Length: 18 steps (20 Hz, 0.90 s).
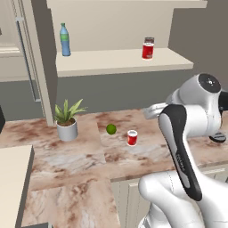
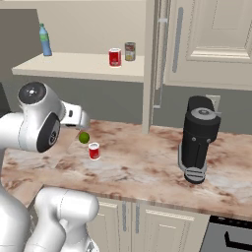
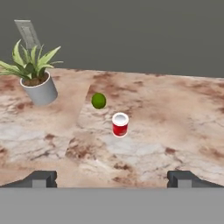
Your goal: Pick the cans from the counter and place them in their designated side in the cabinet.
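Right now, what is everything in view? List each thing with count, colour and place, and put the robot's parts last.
cans: two, red with white tops; one on the counter beside the lime, one on the cabinet shelf.
tan can: one, dark top, on the shelf by the red can.
bottle: one, blue, left on the shelf.
lime: one, green, on the counter.
potted plant: one, green in a white pot, on the counter.
dark appliance: one, on the counter, right.
counter: marbled brown.
cabinet: beige.
gripper: open, empty, fingertips dark.

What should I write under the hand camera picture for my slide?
Open gripper facing a red can beside a lime on the counter.
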{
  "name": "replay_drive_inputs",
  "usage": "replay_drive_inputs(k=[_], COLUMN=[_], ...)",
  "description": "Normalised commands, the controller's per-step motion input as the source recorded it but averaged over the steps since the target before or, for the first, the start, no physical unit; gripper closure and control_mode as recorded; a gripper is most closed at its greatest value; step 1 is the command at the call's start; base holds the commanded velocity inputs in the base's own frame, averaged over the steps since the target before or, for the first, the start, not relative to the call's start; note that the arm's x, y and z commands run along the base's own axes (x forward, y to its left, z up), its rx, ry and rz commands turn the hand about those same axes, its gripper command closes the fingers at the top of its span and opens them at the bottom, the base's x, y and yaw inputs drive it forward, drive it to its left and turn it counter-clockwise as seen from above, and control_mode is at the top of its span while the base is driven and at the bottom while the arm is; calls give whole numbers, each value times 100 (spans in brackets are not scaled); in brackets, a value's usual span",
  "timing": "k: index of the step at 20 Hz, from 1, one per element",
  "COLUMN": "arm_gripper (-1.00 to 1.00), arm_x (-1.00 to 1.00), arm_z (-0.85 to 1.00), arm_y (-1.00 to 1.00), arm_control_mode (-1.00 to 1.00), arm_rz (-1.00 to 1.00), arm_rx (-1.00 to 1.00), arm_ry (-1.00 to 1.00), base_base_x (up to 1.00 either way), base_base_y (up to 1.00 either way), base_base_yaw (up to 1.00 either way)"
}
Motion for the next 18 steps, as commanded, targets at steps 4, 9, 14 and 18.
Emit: replay_drive_inputs(k=[4,9,14,18], arm_gripper=[-100,-100,-100,-100], arm_x=[0,2,13,24], arm_z=[-26,-27,-22,-19], arm_y=[6,7,6,3], arm_control_mode=[-100,-100,-100,-100], arm_rz=[0,0,0,0], arm_rx=[0,0,0,0], arm_ry=[8,7,7,1], base_base_x=[0,0,0,0], base_base_y=[0,0,0,0], base_base_yaw=[0,0,0,0])
